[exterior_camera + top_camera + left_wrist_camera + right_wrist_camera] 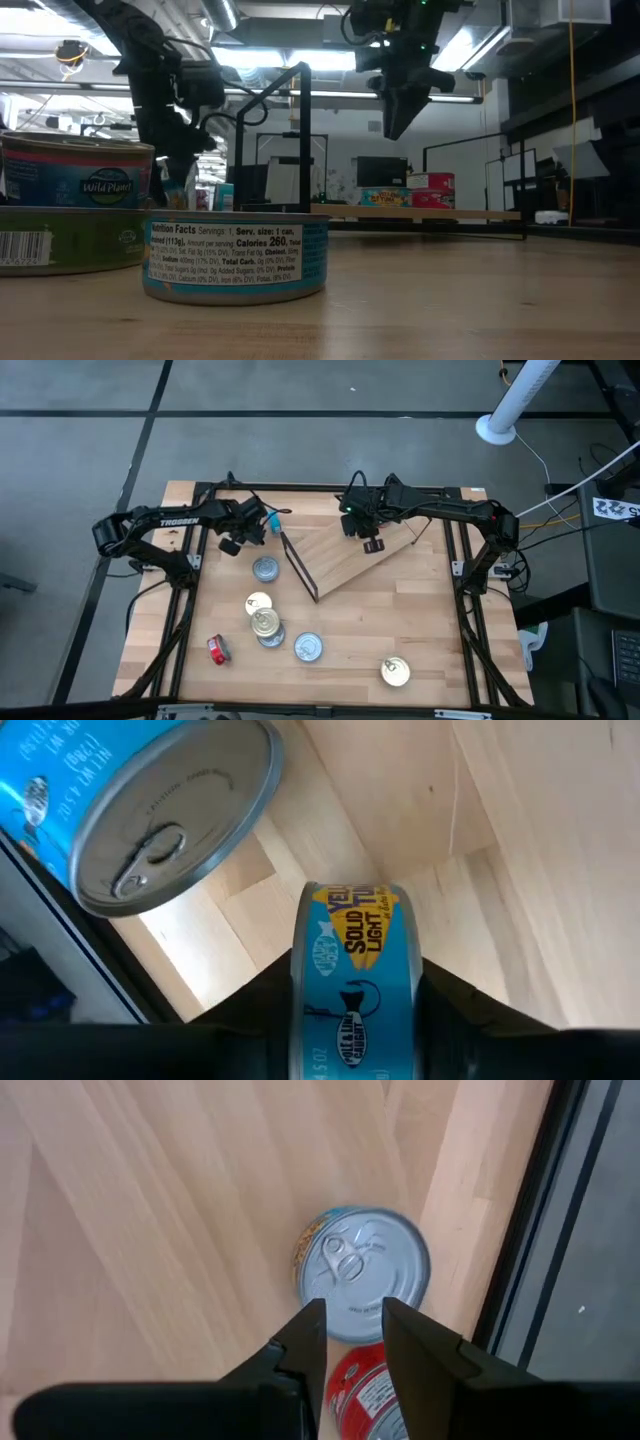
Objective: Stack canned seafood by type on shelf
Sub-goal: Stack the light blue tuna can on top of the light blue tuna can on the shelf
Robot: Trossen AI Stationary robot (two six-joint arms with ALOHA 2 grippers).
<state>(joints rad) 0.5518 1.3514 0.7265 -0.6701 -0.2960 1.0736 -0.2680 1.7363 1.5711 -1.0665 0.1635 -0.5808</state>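
Tin sits edge-on in your left end effector, so square it before stacking; right end effector hovers part-open, empty.

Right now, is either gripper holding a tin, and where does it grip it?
The left gripper holds a blue tin on edge, fingers against its two flat faces. The right gripper holds nothing, hovering above the tins on the shelf.

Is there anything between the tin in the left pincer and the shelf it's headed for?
Yes. The shelf's black wire frame stands upright at the end facing the left pincer, between the held blue tin and the board. It probably has to go over.
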